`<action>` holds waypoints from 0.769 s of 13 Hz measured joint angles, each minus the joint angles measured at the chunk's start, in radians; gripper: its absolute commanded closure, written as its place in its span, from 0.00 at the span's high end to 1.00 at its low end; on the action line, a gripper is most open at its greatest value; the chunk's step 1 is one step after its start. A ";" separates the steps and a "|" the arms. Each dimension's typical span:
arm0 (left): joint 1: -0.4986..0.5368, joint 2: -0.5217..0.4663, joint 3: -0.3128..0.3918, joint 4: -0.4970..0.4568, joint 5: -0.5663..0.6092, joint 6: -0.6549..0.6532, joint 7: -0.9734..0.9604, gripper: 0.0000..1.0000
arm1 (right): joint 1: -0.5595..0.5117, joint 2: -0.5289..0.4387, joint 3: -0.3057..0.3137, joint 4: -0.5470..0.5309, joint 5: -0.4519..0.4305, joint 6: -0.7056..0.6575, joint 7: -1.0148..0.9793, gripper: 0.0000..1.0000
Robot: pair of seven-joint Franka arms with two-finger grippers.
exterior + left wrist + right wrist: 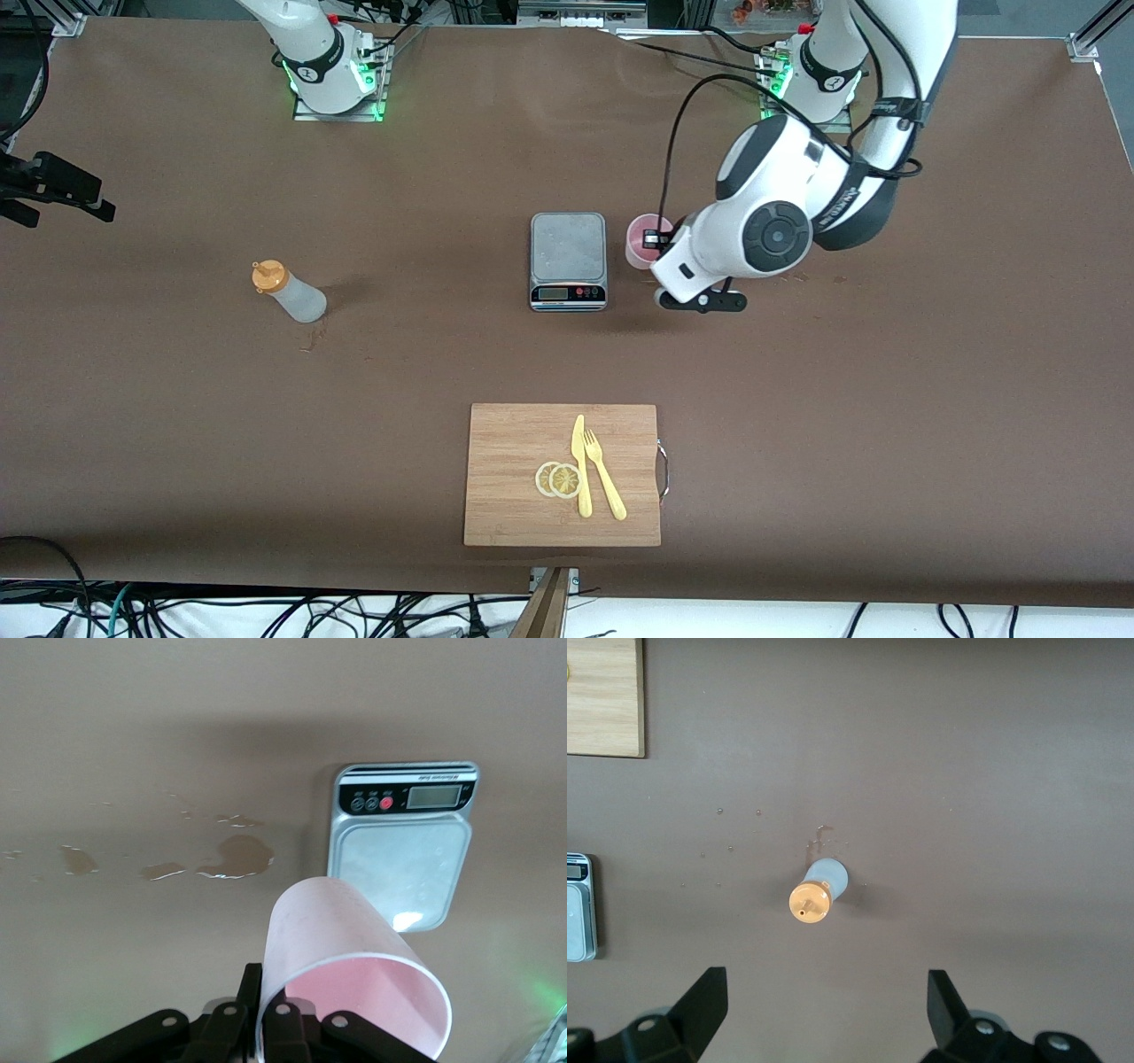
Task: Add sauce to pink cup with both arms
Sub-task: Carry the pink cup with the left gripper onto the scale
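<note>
A scale (pixel 568 260) sits mid-tabletop (pixel 886 399). Nearer the front camera, a cutting board (pixel 514 496) carries lemon slices (pixel 559 479), a knife (pixel 580 463) and a fork (pixel 604 473).

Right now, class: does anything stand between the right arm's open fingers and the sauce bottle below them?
Nothing visible does. The right gripper is open above the sauce bottle, which stands alone on bare table. The scale sits aside, and the left gripper holds the pink cup beside it.

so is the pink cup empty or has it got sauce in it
Empty: the left wrist view looks into the pink cup, gripped at its rim by the left hand, and shows only clean pink walls.
</note>
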 measured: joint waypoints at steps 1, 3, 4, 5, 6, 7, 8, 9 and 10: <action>-0.011 0.018 0.000 0.000 -0.026 0.027 -0.011 0.00 | 0.000 0.001 0.000 0.000 0.000 0.000 0.000 1.00; -0.041 0.066 0.000 -0.001 -0.048 0.082 -0.022 0.00 | 0.000 0.002 0.000 0.000 0.000 0.000 0.000 1.00; -0.061 0.094 0.000 -0.003 -0.048 0.110 -0.027 0.00 | 0.000 0.003 0.000 0.000 0.000 0.000 0.000 1.00; -0.083 0.119 0.000 -0.007 -0.048 0.134 -0.030 0.00 | -0.001 0.003 0.000 0.000 0.000 0.000 0.000 1.00; -0.105 0.137 0.000 -0.012 -0.049 0.161 -0.032 0.00 | -0.002 0.003 0.000 0.000 0.000 0.000 0.000 1.00; -0.121 0.146 -0.001 -0.016 -0.049 0.178 -0.034 0.00 | -0.003 0.004 0.000 0.000 0.000 0.000 0.000 1.00; -0.131 0.147 -0.001 -0.019 -0.049 0.182 -0.036 0.00 | -0.004 0.004 0.000 0.000 0.000 0.000 0.000 1.00; -0.140 0.146 -0.001 -0.026 -0.049 0.188 -0.036 0.00 | -0.005 0.004 0.000 0.000 0.000 0.000 0.000 1.00; -0.153 0.145 -0.001 -0.039 -0.049 0.213 -0.037 0.00 | -0.005 0.005 0.000 0.000 0.000 0.000 0.000 1.00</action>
